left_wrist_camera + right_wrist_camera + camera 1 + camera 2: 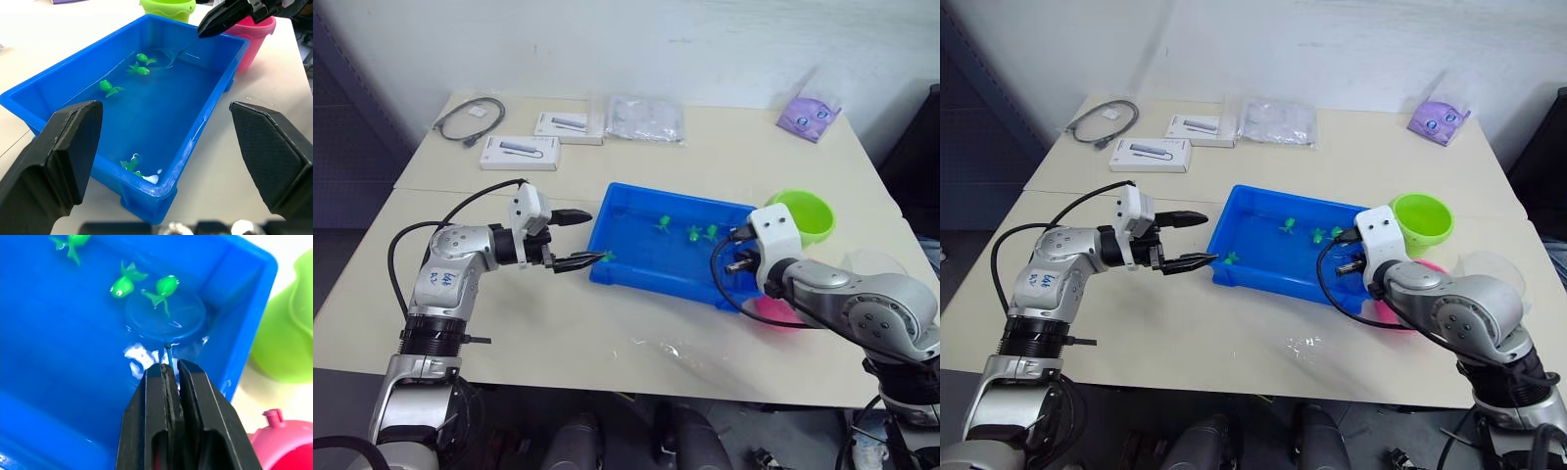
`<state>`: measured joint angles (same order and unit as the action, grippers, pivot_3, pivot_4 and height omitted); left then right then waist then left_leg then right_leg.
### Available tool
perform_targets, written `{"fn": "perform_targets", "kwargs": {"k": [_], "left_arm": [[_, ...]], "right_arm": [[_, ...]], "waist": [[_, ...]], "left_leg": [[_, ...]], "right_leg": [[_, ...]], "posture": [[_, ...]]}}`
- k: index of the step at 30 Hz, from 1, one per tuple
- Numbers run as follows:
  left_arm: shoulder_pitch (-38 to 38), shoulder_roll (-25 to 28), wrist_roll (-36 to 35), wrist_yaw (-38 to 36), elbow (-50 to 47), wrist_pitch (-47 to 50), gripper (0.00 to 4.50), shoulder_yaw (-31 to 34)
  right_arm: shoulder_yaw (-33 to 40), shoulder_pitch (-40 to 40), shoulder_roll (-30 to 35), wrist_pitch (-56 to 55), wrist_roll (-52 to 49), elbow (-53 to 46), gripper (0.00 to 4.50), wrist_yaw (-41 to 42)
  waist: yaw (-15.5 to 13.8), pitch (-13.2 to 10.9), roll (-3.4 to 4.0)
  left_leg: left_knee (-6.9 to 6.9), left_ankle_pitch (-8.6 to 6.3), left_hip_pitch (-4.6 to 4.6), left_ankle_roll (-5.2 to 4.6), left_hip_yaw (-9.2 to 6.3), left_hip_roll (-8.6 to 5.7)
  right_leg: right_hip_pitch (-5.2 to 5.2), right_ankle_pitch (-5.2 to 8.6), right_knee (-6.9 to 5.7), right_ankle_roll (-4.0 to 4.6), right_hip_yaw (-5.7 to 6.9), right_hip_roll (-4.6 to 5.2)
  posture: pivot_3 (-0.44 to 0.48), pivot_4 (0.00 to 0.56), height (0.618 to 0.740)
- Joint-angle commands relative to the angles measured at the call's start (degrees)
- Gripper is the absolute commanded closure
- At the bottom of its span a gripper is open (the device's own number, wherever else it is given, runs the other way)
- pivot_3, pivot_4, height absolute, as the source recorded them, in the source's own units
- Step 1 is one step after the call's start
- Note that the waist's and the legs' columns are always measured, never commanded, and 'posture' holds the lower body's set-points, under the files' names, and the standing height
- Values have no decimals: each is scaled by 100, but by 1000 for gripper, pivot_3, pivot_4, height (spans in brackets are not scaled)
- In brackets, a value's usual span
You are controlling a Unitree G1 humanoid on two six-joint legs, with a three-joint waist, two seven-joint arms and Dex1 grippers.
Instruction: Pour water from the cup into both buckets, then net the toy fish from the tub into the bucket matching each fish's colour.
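Net [165, 320] is in the water at the right end of the blue tub [636, 275], hoop lying flat under the surface, one green fish [164, 286] right over its rim, another [122, 283] just beside it. A third green fish [72, 240] sits further along toward the upper left of the right wrist frame. A fourth [131, 165] is at the opposite end of the tub, against the wall nearest my left fingers.

My right gripper [170, 369] is clenched on the net's thin stick, fingers pressed together with the stick coming out from between the tips. It hangs over the tub's right end, centre-right of the head frame.

My left gripper [579, 238] is released, fingers spread wide with nothing between them, pointing at the tub's left end; the lower fingertip is just beside the tub's near left corner.

Lime green bucket [803, 215] stands just beyond the tub's right end, upright. Pink bucket [255, 38] is next to it on the near side, mostly hidden behind my right arm in the head views. Clear cup [1489, 266] is at the right edge of the bench, past the pink bucket.

Back of the bench [558, 333]: two white boxes [520, 152], a grey cable [470, 119], a clear plastic bag [646, 117] and a purple packet [809, 117] in the upper right.
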<state>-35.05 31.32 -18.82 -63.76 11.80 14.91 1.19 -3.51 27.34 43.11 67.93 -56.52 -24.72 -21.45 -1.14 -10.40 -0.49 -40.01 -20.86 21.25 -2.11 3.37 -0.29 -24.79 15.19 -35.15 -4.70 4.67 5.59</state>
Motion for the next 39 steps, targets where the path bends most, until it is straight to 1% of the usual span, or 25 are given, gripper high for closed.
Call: {"fn": "perform_targets", "kwargs": {"k": [1,9,13,15,18,20,23,27,32,36,38,39], "left_arm": [[-5,45,-108,-21,-159,-83,36,73],[7,98,-120,-43,-188,-67,36,95],[9,101,-130,-50,-193,-65,36,94],[12,102,-138,-56,-194,-64,36,97],[-20,67,-181,-80,-151,-66,36,104],[-35,42,-214,-87,-133,-63,36,116],[-65,-17,-288,-81,-104,-71,36,134],[-299,-329,-513,-78,49,-209,36,215],[-539,-528,-494,78,282,-275,36,207],[-707,-710,-549,106,319,-270,36,187],[-720,-723,-551,106,317,-263,36,188],[-718,-726,-558,111,316,-252,36,194]], "right_arm": [[282,-104,18,-78,370,-303,4500,323],[430,-358,90,-54,1084,-652,4500,1001],[655,-545,153,-8,1266,-881,4500,1312],[878,-706,211,-27,1286,-1072,4500,1506],[1560,-1082,212,-23,1015,-1411,4500,1869],[1771,-1198,179,4,988,-1527,4500,2001],[2151,-1331,-33,-97,768,-1650,4500,2207],[2733,-1589,-166,-314,484,-1895,4500,2524],[3415,-1777,-195,-470,327,-2042,4500,2486],[3935,-2093,94,-592,628,-1867,4500,2687],[4043,-2220,162,-707,774,-1771,4500,2758],[4023,-2336,245,-849,1000,-1711,4500,2823]], "waist": [[-2,0,0],[-1,0,0],[-2,0,0],[-8,0,0],[-25,0,0],[-19,0,0],[-10,0,0],[-15,0,0],[-24,0,0],[-28,0,0],[-28,0,0],[-27,0,0]], "left_leg": [[0,0,0,0,0,0],[0,0,-1,0,1,-1],[0,0,-1,-1,2,-1],[0,0,0,-1,2,-1],[2,-1,1,-1,-1,-1],[1,-1,0,-2,0,-2],[1,-1,-3,-2,-1,-2],[1,-1,-4,-2,0,-2],[0,-1,-5,-3,0,-5],[0,-1,-4,-3,2,-7],[0,-1,-5,-3,2,-7],[0,-1,-4,-3,3,-7]], "right_leg": [[0,0,0,0,0,0],[0,0,-1,0,1,-2],[0,0,-1,0,0,-2],[0,0,-1,0,0,-2],[2,0,3,0,4,-2],[4,-2,4,-3,3,-2],[6,-2,3,-4,1,-3],[5,-2,0,-4,-1,-4],[9,-4,3,-6,1,-6],[10,-5,4,-9,0,-7],[10,-5,5,-9,0,-9],[10,-5,4,-9,-1,-10]], "posture": [[0,150,740],[0,150,740],[0,150,740],[0,150,740],[0,150,740],[0,150,740],[0,150,740],[0,150,740],[0,150,740],[0,150,740],[0,150,740],[0,150,740]]}}
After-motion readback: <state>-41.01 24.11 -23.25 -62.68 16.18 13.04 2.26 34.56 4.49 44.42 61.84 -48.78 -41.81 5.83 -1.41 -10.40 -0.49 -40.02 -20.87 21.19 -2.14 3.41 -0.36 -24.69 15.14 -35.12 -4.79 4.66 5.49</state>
